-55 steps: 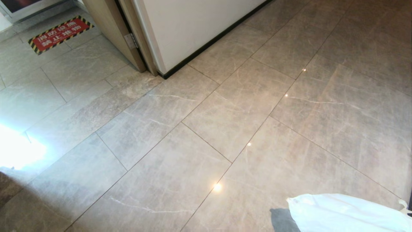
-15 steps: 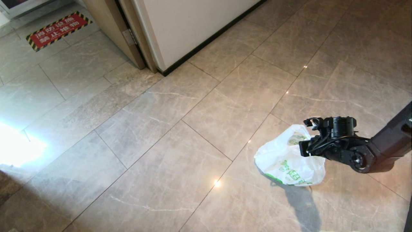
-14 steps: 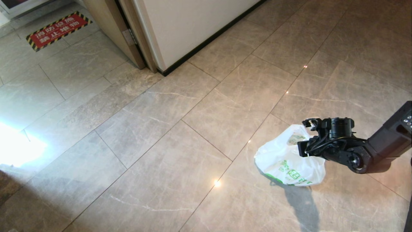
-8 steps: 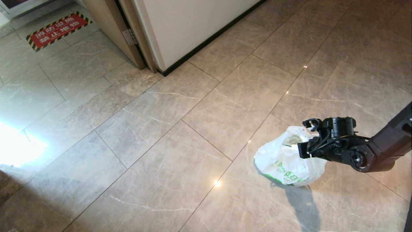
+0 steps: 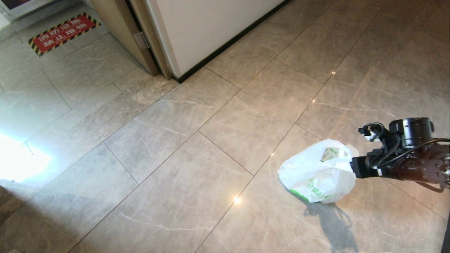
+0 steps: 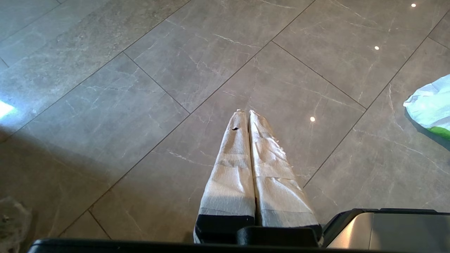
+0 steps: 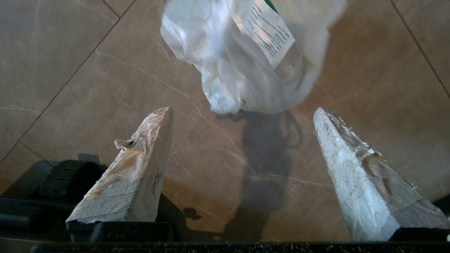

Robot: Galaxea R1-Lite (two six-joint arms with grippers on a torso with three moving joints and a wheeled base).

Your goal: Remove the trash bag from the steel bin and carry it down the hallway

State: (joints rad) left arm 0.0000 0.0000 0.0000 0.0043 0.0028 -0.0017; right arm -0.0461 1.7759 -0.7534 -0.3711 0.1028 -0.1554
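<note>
Your trash bag sits on the hallway floor tiles, at the right of the head view, white with green print near its bottom; a printed paper slip shows through the thin plastic. Your right end effector has its fingers spread wide apart with nothing between them, just beside the bag. Your left end effector has its fingers pressed together, empty, above bare tiles.

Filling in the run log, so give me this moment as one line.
phase: release | trash bag: on hallway floor, free | right gripper: open, beside bag | left gripper: shut, empty, parked | steel bin: not visible
</note>
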